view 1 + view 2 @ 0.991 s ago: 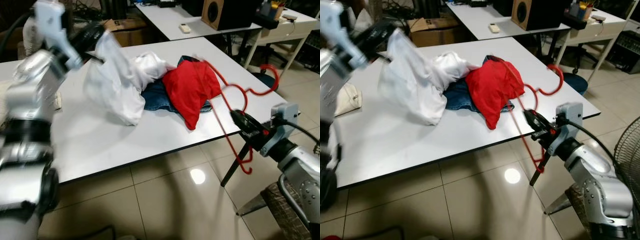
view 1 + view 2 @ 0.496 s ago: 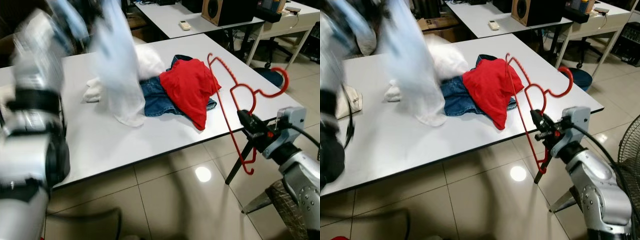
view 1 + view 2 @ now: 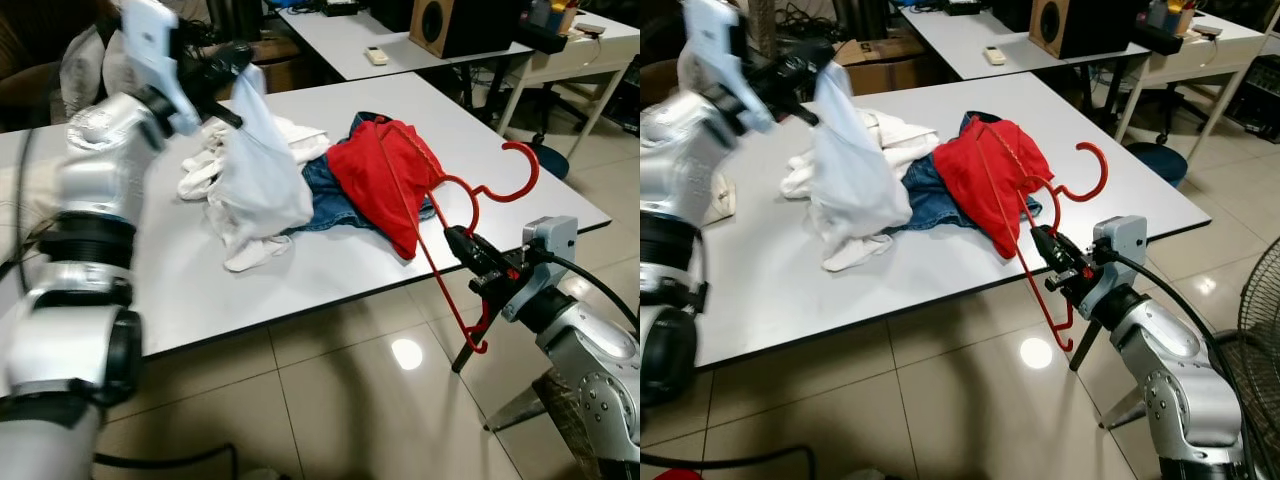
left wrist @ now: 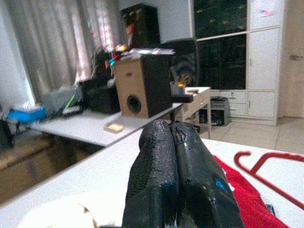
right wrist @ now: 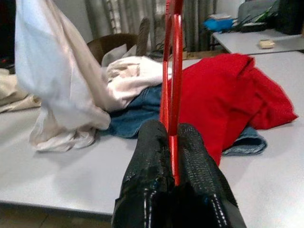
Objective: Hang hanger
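A red plastic hanger [image 3: 455,215] stands upright off the table's front right edge, my right gripper [image 3: 464,247] shut on its shoulder near the hook; its hook [image 3: 522,170] points right. In the right wrist view the hanger [image 5: 172,71] rises from between the black fingers [image 5: 147,161]. My left gripper [image 3: 225,62] is raised over the table's left half, shut on the top of a white garment [image 3: 255,180] that hangs down to the tabletop. The left wrist view shows its fingers [image 4: 156,175] pressed together. A red garment [image 3: 385,170] and blue jeans [image 3: 322,195] lie on the white table [image 3: 300,280].
More white cloth [image 3: 290,135] is heaped behind the held garment. A second table [image 3: 350,40] with a speaker [image 3: 445,20] stands behind. A fan [image 3: 1255,340] and a table leg [image 3: 465,350] are at the right. Tiled floor [image 3: 330,400] lies in front.
My left arm still holds the white garment up over the table. The hanger has swung a little left and tilted, still in my right gripper. The camera has shifted slightly.
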Controlling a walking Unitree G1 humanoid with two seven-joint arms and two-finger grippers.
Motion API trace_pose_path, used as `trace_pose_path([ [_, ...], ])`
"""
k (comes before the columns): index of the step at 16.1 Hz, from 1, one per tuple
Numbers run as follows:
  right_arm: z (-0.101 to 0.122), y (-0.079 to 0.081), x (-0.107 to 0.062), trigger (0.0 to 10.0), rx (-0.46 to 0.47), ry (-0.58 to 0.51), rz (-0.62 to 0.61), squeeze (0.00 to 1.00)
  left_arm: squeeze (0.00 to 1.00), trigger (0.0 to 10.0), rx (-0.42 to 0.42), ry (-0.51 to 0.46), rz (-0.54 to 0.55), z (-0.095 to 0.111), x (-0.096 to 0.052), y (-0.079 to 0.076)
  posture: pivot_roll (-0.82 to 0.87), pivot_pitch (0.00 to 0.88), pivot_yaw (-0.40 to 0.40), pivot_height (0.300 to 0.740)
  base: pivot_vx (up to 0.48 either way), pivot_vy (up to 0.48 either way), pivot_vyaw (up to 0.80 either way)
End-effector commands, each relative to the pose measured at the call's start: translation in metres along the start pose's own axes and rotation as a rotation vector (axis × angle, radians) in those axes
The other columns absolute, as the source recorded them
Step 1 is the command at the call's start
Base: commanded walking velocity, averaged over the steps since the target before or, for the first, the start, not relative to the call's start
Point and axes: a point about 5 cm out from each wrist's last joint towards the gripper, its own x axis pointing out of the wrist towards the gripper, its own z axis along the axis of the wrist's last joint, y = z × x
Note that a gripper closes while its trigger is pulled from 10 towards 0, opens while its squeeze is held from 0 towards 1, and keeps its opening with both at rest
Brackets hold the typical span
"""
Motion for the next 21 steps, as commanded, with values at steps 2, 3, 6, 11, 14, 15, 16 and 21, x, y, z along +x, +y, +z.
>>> trace_pose_path([
  [2, 0.017, -0.011, 0.001, 10.0, 0.003, -0.108, -0.109, 0.0, 0.0, 0.0, 0.001, 0.083, -0.028, -0.022, 0.029, -0.035, -0.17, 0.0, 0.063, 0.74, 0.0, 0.0, 0.0],
  [3, 0.02, -0.015, 0.0, 10.0, 0.007, -0.131, -0.152, 0.0, 0.0, 0.0, -0.011, 0.115, -0.056, -0.037, 0.041, -0.059, -0.18, 0.0, 0.072, 0.74, 0.0, 0.0, 0.0],
  [6, 0.025, -0.016, -0.009, 10.0, -0.003, -0.154, -0.196, 0.0, 0.0, 0.4, -0.059, 0.179, -0.145, -0.065, 0.065, -0.125, -0.24, 0.0, 0.105, 0.74, 0.0, 0.0, 0.0],
  [11, 0.018, -0.008, -0.023, 10.0, -0.012, -0.131, -0.226, 0.0, 1.0, 10.0, -0.139, 0.248, -0.353, -0.088, 0.061, -0.159, -0.29, 0.0, 0.143, 0.74, 0.0, 0.0, 0.0],
  [14, 0.018, -0.006, -0.019, 10.0, -0.009, -0.127, -0.21, 0.0, 1.0, 10.0, -0.117, 0.293, -0.377, -0.097, 0.048, -0.137, -0.27, 0.0, 0.133, 0.74, 0.0, 0.0, 0.0],
  [15, 0.019, -0.005, -0.017, 10.0, -0.009, -0.129, -0.2, 0.0, 1.0, 10.0, -0.102, 0.288, -0.354, -0.096, 0.044, -0.126, -0.26, 0.0, 0.128, 0.74, 0.0, 0.0, 0.0],
  [16, 0.019, -0.003, -0.014, 10.0, -0.011, -0.119, -0.168, 0.0, 1.0, 10.0, -0.02, 0.307, -0.328, -0.099, 0.031, -0.104, -0.25, 0.0, 0.117, 0.74, 0.0, 0.0, 0.0],
  [21, 0.004, 0.01, -0.008, 10.0, -0.023, -0.009, -0.008, 0.0, 0.0, 10.0, 0.163, 0.5, -0.456, -0.119, -0.037, -0.048, -0.2, 0.0, 0.081, 0.74, 0.0, 0.0, 0.0],
])
